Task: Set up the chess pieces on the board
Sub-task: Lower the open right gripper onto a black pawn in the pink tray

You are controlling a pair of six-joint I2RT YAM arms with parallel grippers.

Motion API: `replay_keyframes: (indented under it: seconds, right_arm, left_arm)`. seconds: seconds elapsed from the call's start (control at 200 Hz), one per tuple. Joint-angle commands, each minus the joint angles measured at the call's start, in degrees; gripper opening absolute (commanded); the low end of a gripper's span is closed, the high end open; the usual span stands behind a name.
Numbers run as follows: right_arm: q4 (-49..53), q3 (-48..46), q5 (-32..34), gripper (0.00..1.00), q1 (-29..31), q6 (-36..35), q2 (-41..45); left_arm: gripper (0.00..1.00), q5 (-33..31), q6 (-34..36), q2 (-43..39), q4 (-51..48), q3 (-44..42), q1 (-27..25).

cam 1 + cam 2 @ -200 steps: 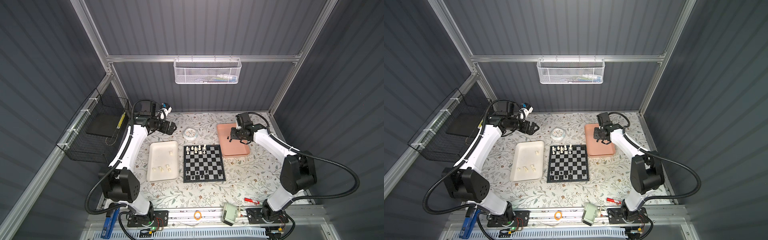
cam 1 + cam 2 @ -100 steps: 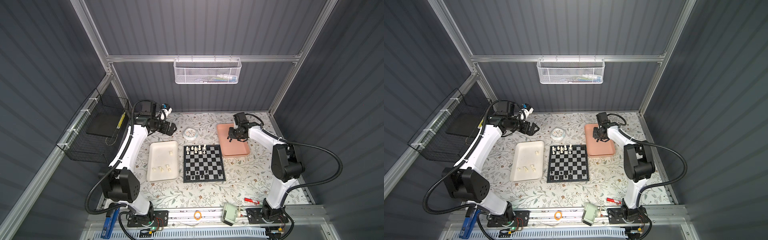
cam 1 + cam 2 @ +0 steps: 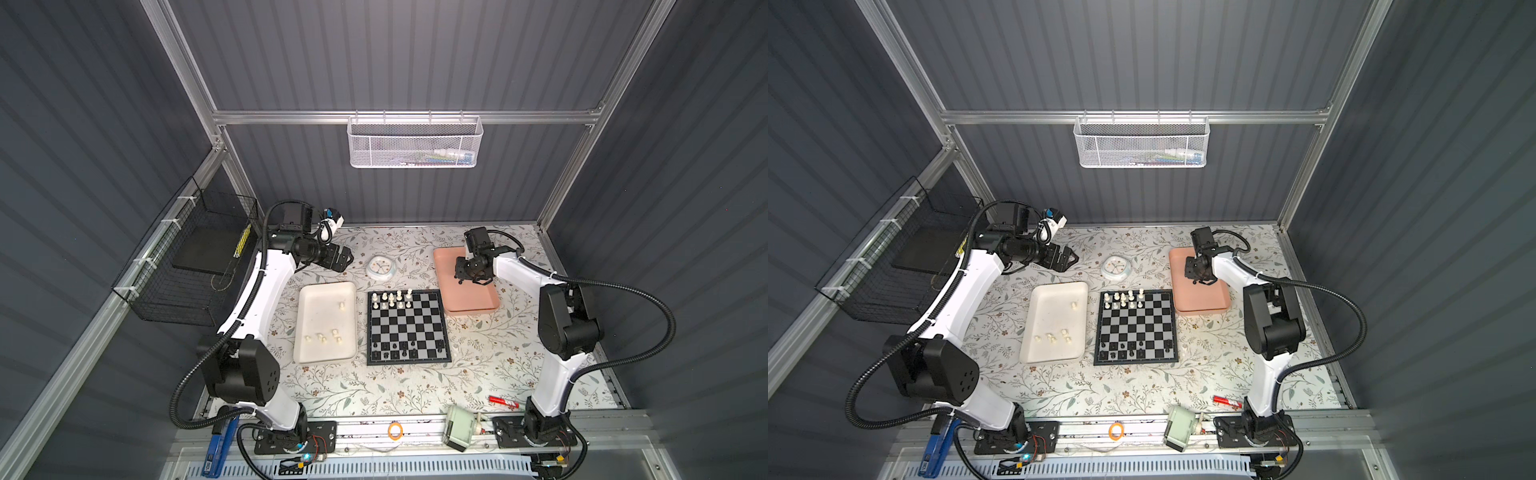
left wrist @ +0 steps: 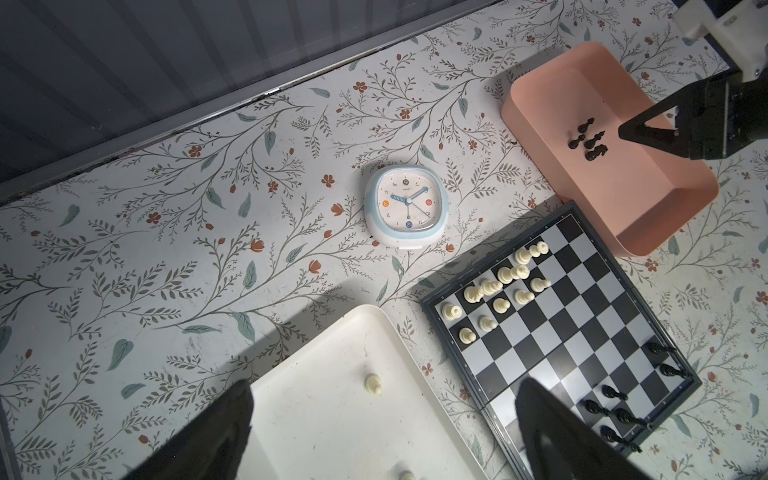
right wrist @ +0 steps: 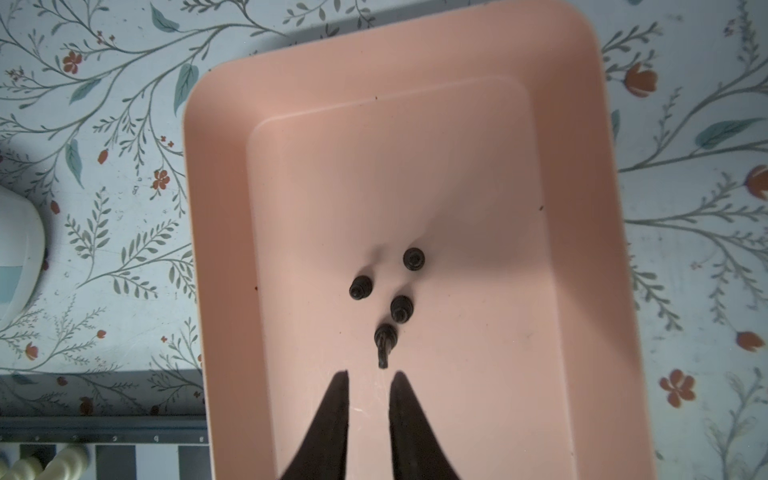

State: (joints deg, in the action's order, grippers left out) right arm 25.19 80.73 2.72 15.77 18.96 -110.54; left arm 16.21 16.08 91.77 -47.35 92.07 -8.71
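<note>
The board (image 3: 407,326) lies mid-table, with cream-white chess pieces (image 3: 390,300) along its far edge and black ones (image 3: 399,345) near its front edge. More white pieces (image 3: 322,337) lie in the white tray (image 3: 320,303) on its left. Several black pieces (image 5: 401,308) stand in the pink tray (image 5: 478,187). My right gripper (image 5: 370,374) hovers over that tray, open by a narrow gap and empty, with the nearest black piece (image 5: 384,345) just beyond its tips. My left gripper (image 3: 347,262) hangs wide open and empty behind the white tray.
A small white-and-blue clock (image 3: 380,267) sits behind the board between the two trays. A red marker (image 3: 503,402) and a pale green device (image 3: 459,428) lie near the front edge. A black wire basket (image 3: 195,266) hangs on the left wall.
My right gripper's jaws have parted from shut to a narrow gap, and the right arm's elbow has swung while the gripper stayed over the pink tray. The left arm has not moved.
</note>
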Motion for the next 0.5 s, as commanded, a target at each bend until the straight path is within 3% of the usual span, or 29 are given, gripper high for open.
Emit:
replay_keyframes:
  seconds: [0.0, 0.495]
  right_arm:
    - [0.0, -0.2, 0.3, 0.24, -0.2, -0.8, -1.2]
    - [-1.2, -0.7, 0.3, 0.21, -0.2, -0.8, -3.7]
  left_arm:
    - [1.0, 1.4, -0.3, -1.1, -1.2, -0.9, -0.3]
    - [0.99, 1.1, -0.5, -1.2, -1.0, -1.4, -0.3]
